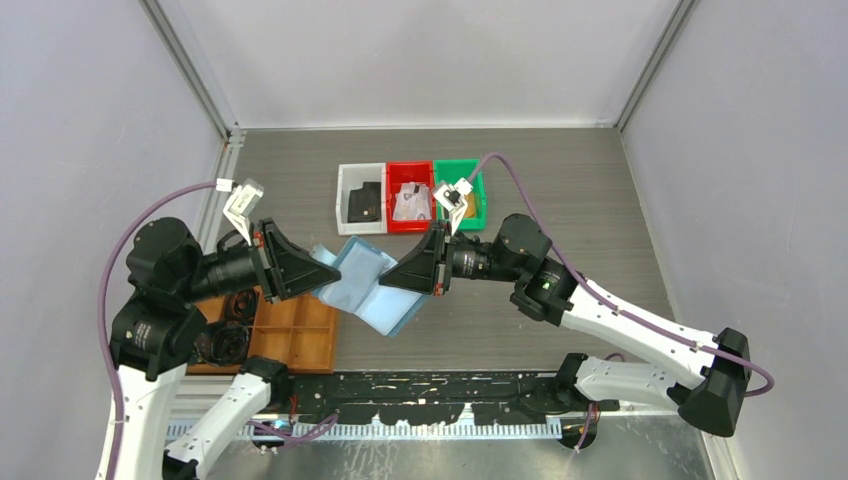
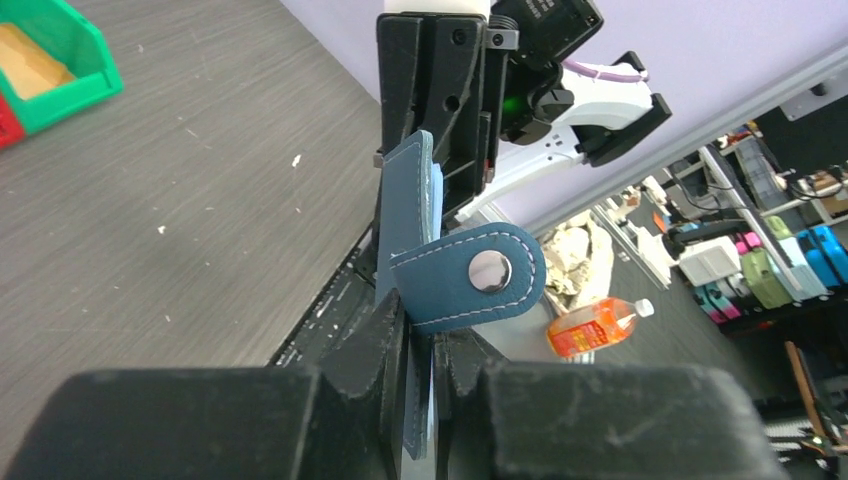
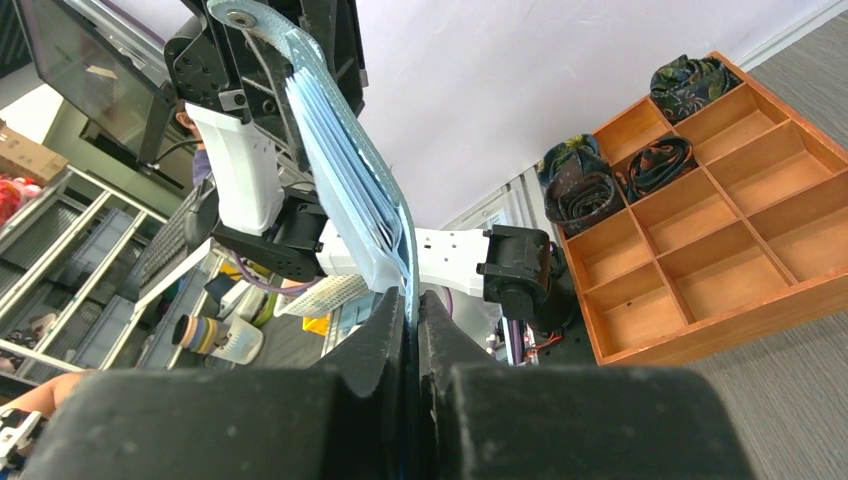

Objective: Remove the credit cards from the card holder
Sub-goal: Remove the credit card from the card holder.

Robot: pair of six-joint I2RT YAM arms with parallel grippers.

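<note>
Evidently this is the opening-up step. The card holder [image 1: 372, 292] is off the table, stretched between both arms just beyond the far right corner of the wooden tray [image 1: 300, 335]. The left gripper [image 1: 312, 268] pinches the edge nearer the tray, beside the snap tab [image 2: 470, 275]. The right gripper [image 1: 402, 274] is pressed tight on the edge farther from the tray. Both forearms are high and nearly level, pointing at each other.

Well beyond the tray, a black wallet lies in the white bin [image 1: 345, 172] and a pale patterned pouch [image 1: 410, 203] in the red bin [image 1: 396, 168]. Whether any card is left in the pockets I cannot tell. Next, I'd guess, one arm must let go and reach into a pocket while the other steadies the holder.
</note>
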